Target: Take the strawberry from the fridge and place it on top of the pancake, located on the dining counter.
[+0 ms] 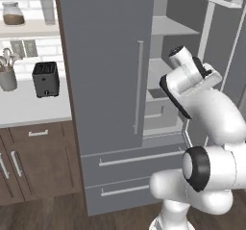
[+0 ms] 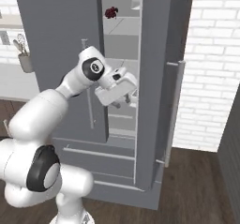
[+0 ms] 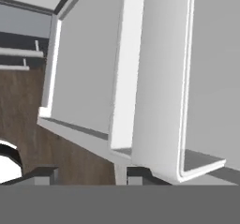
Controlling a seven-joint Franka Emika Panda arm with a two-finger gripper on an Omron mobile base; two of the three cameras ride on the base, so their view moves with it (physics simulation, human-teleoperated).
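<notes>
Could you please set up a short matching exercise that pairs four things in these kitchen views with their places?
Things:
1. toaster
2. jar
3. maroon item
4. hand

Places:
A. on the wall shelf
B. on an upper fridge shelf
C. at the open fridge, in front of its middle shelves
D. on the white wall counter

Pairs: 1-D, 2-A, 3-B, 4-C

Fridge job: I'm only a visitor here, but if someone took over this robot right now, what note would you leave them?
Gripper: open, empty, in front of the middle shelves of the fridge.
Small dark red thing: on an upper shelf, above the gripper; too small to tell if it is the strawberry.
Done: one fridge door open, arm at its inside to push it wider.
Left: find and grasp the strawberry, then carry it to the pancake.
</notes>
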